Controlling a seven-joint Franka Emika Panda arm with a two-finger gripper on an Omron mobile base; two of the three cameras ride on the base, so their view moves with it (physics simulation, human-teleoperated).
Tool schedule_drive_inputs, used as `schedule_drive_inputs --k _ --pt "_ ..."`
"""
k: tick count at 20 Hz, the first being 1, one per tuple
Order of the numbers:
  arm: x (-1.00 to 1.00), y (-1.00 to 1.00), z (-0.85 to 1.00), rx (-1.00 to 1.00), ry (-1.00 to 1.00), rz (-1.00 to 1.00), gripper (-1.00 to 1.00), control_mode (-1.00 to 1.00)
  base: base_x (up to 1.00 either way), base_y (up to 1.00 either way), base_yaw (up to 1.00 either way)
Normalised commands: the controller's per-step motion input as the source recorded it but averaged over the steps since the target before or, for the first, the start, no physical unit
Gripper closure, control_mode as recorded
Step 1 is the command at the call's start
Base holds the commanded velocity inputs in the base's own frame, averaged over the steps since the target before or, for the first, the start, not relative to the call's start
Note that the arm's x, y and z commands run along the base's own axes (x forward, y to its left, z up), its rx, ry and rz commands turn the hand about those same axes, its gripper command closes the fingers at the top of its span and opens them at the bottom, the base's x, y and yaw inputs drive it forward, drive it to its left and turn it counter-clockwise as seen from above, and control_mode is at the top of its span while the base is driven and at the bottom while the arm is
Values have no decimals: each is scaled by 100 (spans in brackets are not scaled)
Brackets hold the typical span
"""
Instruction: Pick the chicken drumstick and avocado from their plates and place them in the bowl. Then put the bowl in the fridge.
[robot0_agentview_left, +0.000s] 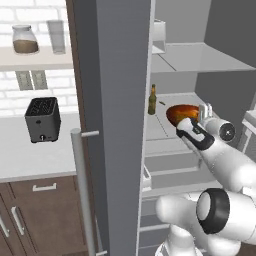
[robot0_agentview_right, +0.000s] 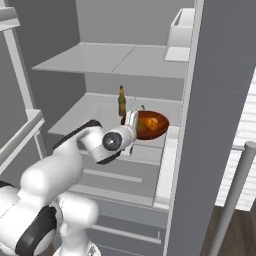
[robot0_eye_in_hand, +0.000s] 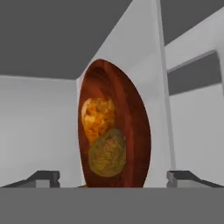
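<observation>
The glossy reddish-brown bowl (robot0_agentview_left: 181, 113) (robot0_agentview_right: 153, 125) rests on the middle shelf inside the open grey fridge (robot0_agentview_left: 200, 57) (robot0_agentview_right: 125, 57). In the hand view the bowl (robot0_eye_in_hand: 131, 122) appears rolled on its side, with the orange-brown chicken drumstick (robot0_eye_in_hand: 97, 117) and the olive avocado (robot0_eye_in_hand: 108, 153) lying together inside it. My gripper (robot0_agentview_left: 205, 112) (robot0_agentview_right: 131, 120) (robot0_eye_in_hand: 114, 177) is at the bowl's near rim. It is open, its two tips spread wider than the bowl and holding nothing. The plates are out of view.
A brown bottle (robot0_agentview_left: 152, 100) (robot0_agentview_right: 121, 101) stands on the same shelf, just behind and left of the bowl. The fridge door (robot0_agentview_left: 120, 100) with its bar handle (robot0_agentview_left: 82, 185) stands open on the left. Beyond it are a counter with a toaster (robot0_agentview_left: 43, 119) and a wall shelf with a jar (robot0_agentview_left: 25, 40).
</observation>
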Motion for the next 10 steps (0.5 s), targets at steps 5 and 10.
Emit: schedule_drive_inputs --k 5,10 --pt "-96 1 100 1 7 0 -100 -100 0 0 0" --pt "-90 -9 100 3 22 0 -100 -100 0 0 0"
